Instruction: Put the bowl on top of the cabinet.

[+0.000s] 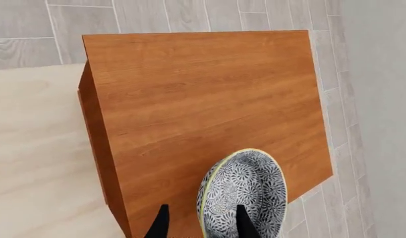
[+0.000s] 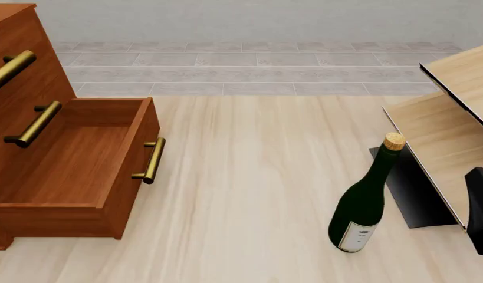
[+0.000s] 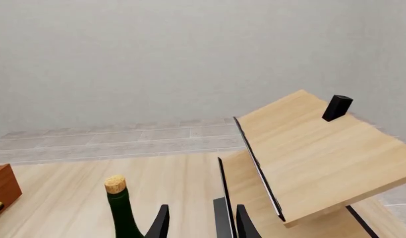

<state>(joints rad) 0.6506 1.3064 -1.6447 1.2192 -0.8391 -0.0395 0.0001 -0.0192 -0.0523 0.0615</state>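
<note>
In the left wrist view the bowl (image 1: 246, 191), blue-grey and white speckled with a pale rim, is over the reddish-brown top of the cabinet (image 1: 203, 99), near one corner. My left gripper (image 1: 201, 217) is open and straddles the bowl's rim, one finger inside and one outside, with a gap on each side. I cannot tell whether the bowl rests flat or tilted. The front view shows the cabinet (image 2: 36, 88) at the far left with a drawer (image 2: 76, 171) pulled out; the bowl and left gripper are out of that view. My right gripper (image 3: 201, 223) is open and holds nothing.
A dark green corked bottle (image 2: 363, 206) stands on the table at the right. Beside it, a pale light-wood shelf unit (image 2: 453, 135) with a black base lies tilted. The right arm (image 2: 479, 217) shows at the right edge, next to the shelf.
</note>
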